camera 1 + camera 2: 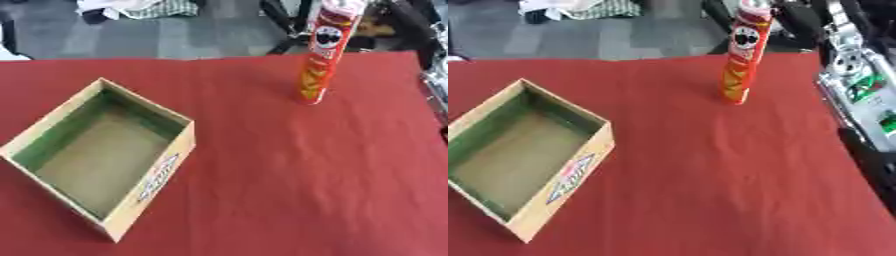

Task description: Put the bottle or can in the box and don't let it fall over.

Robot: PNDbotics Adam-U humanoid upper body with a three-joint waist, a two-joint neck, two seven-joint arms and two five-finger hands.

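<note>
At the left of the red table (289, 190) sits an open cardboard box (101, 152), set at an angle with one corner toward the near edge. Its inner walls are green, its floor is plain brown card, and nothing lies in it. A printed label in red, white and blue (158, 178) runs along the outer wall facing the near right. Between the box and the can the red cloth is bare, with faint creases; no object stands between them.

Beyond the table's far edge is a grey floor. On it at the upper left lies a heap of pale and checked cloth (144, 7), and dark legs of furniture or stands (284, 27) show behind the can.

The tall crisp can (325, 52) stands upright on the table toward the far right, well apart from the box. It is a slim red tube with a pale lid, a round face with a moustache near the top, and yellow crisps pictured on its lower half. Its top reaches past the table's far edge in the pictures.

At the far right, in the right eye view, the robot's right arm (859, 95) comes down the table's edge, silver and black with green marks. Only part of the right hand shows, and none of the left, so I cannot tell how the fingers stand.
</note>
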